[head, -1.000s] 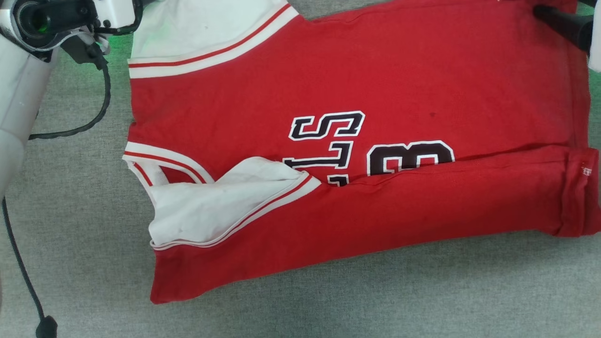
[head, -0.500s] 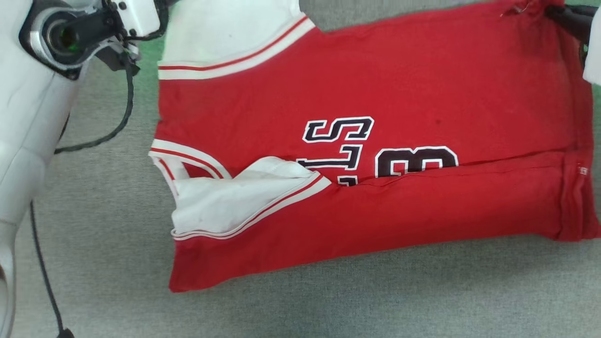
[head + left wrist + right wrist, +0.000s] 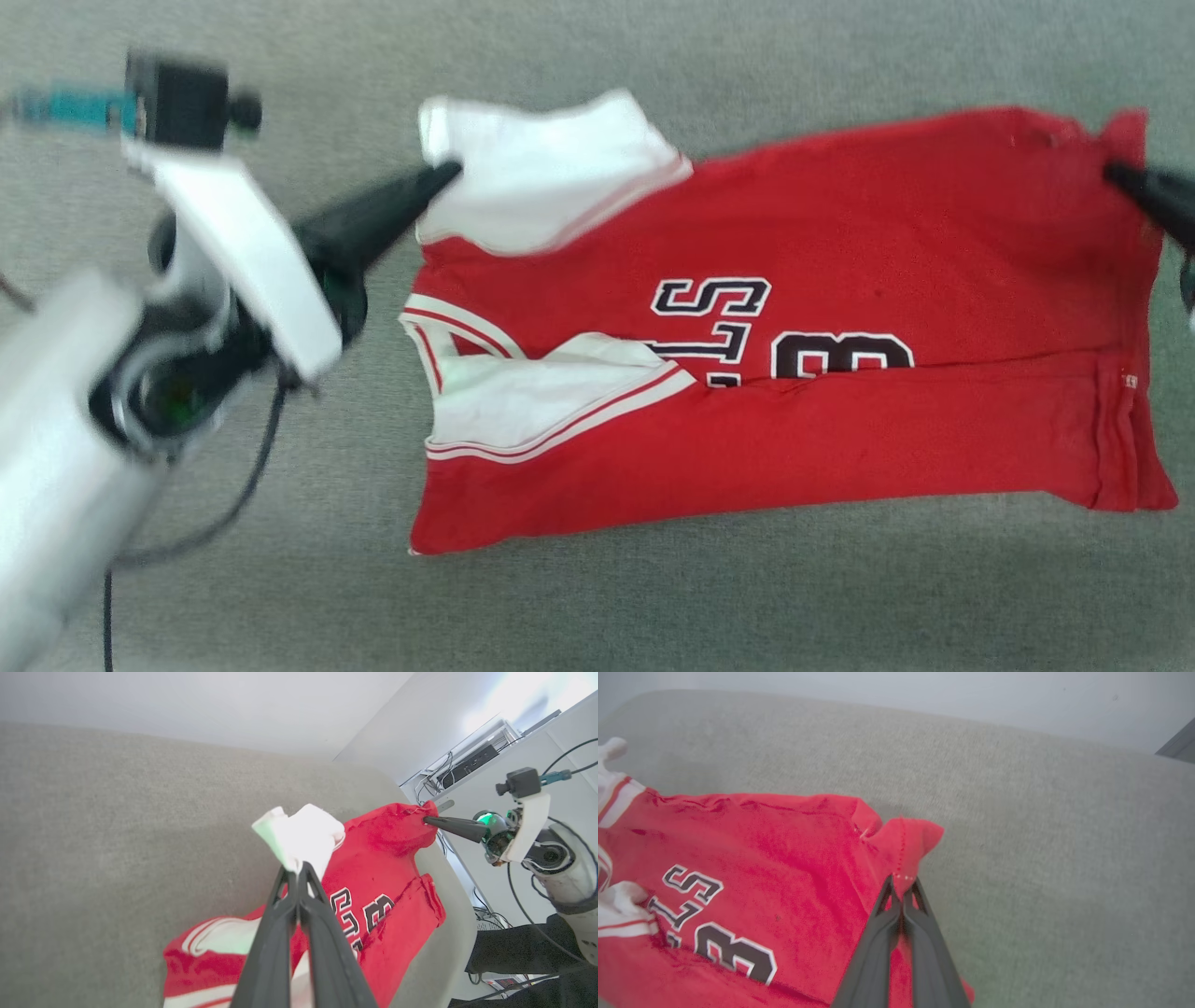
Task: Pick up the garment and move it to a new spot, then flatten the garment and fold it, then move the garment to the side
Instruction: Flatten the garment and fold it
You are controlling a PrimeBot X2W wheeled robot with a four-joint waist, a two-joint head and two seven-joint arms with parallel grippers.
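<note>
The garment [image 3: 840, 243] is partly lying on the grey padded surface [image 3: 653, 607], towards its far side and right of centre in the head view. Its long axis is running left to right. The neck and sleeve end is pointing left and the hem [image 3: 1120, 429] is pointing right. The near long edge is sitting folded over towards the middle, so it is covering the lower part of the black-and-white print [image 3: 719, 317]. The near sleeve [image 3: 532, 401] is lying white side up on that fold, at the left end.

The left gripper [image 3: 448, 173] is reaching in from the left, with its two dark fingers pressed together. It is pinching the edge of the far sleeve [image 3: 551, 168] at the garment's far left corner. In the left wrist view that white cloth is bunching up just past the closed fingertips [image 3: 303, 877].

The right gripper [image 3: 1116, 173] is coming in from the right edge, and its fingers are likewise clamped together. It is nipping the far right corner of the hem, which the right wrist view shows puckering into a small red peak [image 3: 906, 844] above the fingertips.

The left side of the head view is blurring, and the far sleeve is rising off the surface. The far edge of the garment is raised between the two grips, and only the near part is resting on the surface.
</note>
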